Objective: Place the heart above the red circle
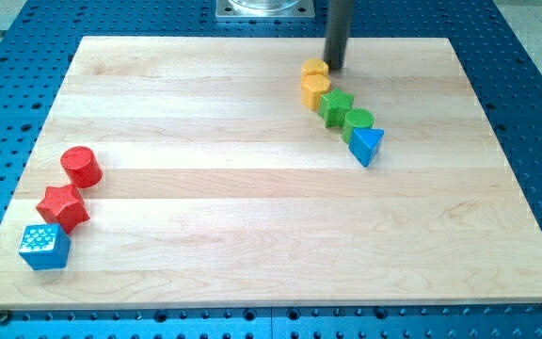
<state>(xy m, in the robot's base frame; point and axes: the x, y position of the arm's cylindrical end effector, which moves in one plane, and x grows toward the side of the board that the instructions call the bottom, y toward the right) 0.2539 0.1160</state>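
Wooden board [252, 217], light maple, on a blue perforated table. Rod tip [333, 68] near the view's top, just right of the yellow heart [314, 69], touching it or nearly so; it grips nothing. Below that, running down-right in a tight chain: yellow hexagon [315, 90], green block [336, 106], green round block [358, 122], blue triangle [367, 146]. Red circle [81, 166] lies well apart at the view's left, with a red star [62, 208] and blue cube [43, 247] beneath it. Risk: the neighbours crowd the heart, so a push may drag them along or slip it sideways.
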